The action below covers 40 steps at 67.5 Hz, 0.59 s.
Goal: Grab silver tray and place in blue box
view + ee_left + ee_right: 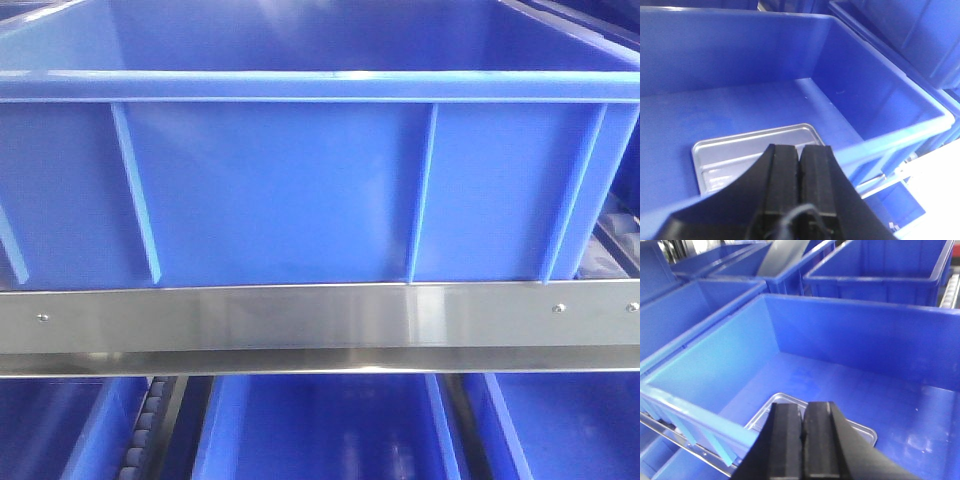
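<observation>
The silver tray [735, 152] lies flat on the floor of the blue box [740, 65], near its front wall. It also shows in the right wrist view [782, 407], partly hidden behind my fingers. My left gripper [799, 148] is shut and empty, held above the box's near rim over the tray. My right gripper [802, 407] is shut and empty, also above the near rim of the blue box [850, 335]. In the front view the blue box's ribbed outer wall [300, 190] shows; the tray and both grippers are out of sight there.
The box stands on a rack behind a steel rail [320, 315]. More blue crates stand below it [320, 430], beside it [905, 30] and behind it [880, 265]. A grey pan [782, 255] leans in a crate at the back left.
</observation>
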Motion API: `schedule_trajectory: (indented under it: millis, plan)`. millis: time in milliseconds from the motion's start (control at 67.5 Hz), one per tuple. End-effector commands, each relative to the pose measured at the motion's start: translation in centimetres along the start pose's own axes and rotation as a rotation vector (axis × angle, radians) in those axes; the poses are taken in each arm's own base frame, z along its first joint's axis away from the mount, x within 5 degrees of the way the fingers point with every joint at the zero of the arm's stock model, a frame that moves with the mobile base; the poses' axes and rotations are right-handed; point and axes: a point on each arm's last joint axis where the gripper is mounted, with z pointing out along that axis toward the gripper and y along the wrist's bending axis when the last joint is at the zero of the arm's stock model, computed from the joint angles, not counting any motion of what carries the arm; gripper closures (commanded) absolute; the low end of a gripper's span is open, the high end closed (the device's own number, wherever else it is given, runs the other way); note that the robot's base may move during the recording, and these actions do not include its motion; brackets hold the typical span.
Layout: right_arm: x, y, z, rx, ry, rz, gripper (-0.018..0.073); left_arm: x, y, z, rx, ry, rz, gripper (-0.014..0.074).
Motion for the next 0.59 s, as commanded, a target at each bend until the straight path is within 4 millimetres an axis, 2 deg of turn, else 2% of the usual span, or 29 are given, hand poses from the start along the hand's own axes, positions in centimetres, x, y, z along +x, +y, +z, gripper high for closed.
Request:
schedule_trajectory:
  millis: [0, 104, 252, 578]
  plan:
    - [-0.9, 0.4, -1.7, -0.047, -0.109, -0.032, 0.0508, -0.6, -0.3, -2.0, 0.043, -0.149, 0.008, 0.0687]
    - [-0.2, 0.3, -3.5, -0.049, -0.142, -0.032, 0.0508, 0.8, -0.1, -3.8, 0.046, -0.176, 0.008, 0.0687]
    - [0.3, 0.1, -5.5, -0.043, -0.181, -0.032, 0.0508, 1.3, 0.0, -5.7, 0.053, -0.235, 0.007, 0.0687]
    - [0.2, 0.1, -5.9, -0.042, -0.193, -0.031, 0.0508, 1.3, 0.0, -6.0, 0.055, -0.247, 0.007, 0.0687]
